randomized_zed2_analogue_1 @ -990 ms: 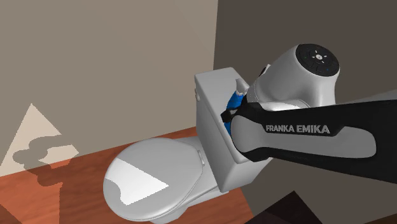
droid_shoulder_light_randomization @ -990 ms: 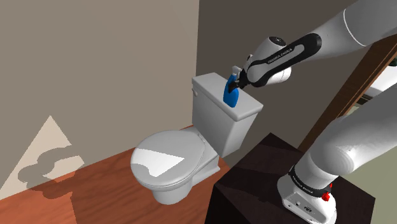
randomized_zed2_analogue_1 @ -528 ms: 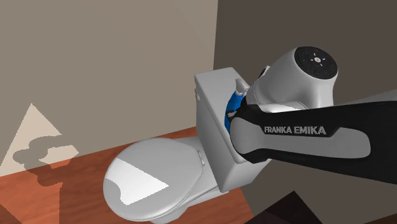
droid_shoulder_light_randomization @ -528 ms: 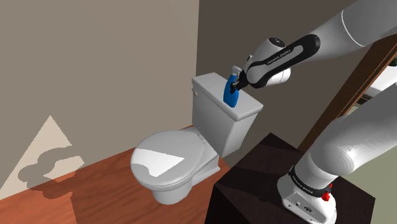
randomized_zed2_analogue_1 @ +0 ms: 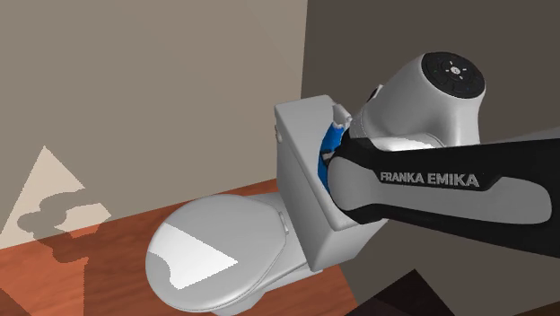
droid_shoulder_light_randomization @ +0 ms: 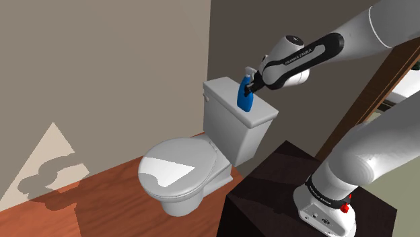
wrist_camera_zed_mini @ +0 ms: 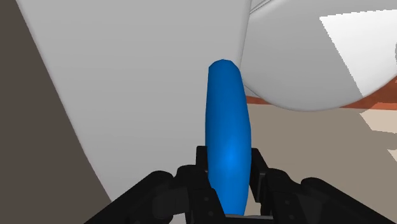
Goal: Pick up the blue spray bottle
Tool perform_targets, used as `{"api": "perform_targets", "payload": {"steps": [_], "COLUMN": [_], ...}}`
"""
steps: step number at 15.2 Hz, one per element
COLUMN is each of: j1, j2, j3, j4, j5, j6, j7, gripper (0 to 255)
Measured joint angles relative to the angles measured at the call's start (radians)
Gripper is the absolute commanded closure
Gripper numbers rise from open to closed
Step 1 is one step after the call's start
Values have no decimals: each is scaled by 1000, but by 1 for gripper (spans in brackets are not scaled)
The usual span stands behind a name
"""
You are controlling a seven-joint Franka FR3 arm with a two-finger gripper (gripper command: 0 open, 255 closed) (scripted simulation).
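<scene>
Plainly, FRANKA EMIKA on arm (randomized_zed2_analogue_1: 449, 205), gripper (wrist_camera_zed_mini: 230, 160) clasping blue spray bottle (wrist_camera_zed_mini: 226, 121)

Open air above the toilet tank (droid_shoulder_light_randomization: 227, 126) around the end effector (droid_shoulder_light_randomization: 250, 87) clasping the blue spray bottle (droid_shoulder_light_randomization: 246, 100), dark wall (droid_shoulder_light_randomization: 249, 27) close behind, closed toilet lid (droid_shoulder_light_randomization: 178, 172) below in front

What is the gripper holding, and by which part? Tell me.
The gripper is shut on the blue spray bottle, jaws clasping its blue body near the top end.

The arm (randomized_zed2_analogue_1: 431, 184) hides only part of the blue spray bottle (randomized_zed2_analogue_1: 330, 142).
</scene>
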State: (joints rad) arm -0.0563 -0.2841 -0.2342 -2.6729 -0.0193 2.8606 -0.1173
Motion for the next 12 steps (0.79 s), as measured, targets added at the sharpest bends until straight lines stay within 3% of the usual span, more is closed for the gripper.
{"api": "perform_targets", "payload": {"steps": [12], "j1": [-25], "j2": [-113], "j3": [31], "j4": [77], "j5": [-31], "j6": [-190], "j7": [31], "gripper": [255]}}
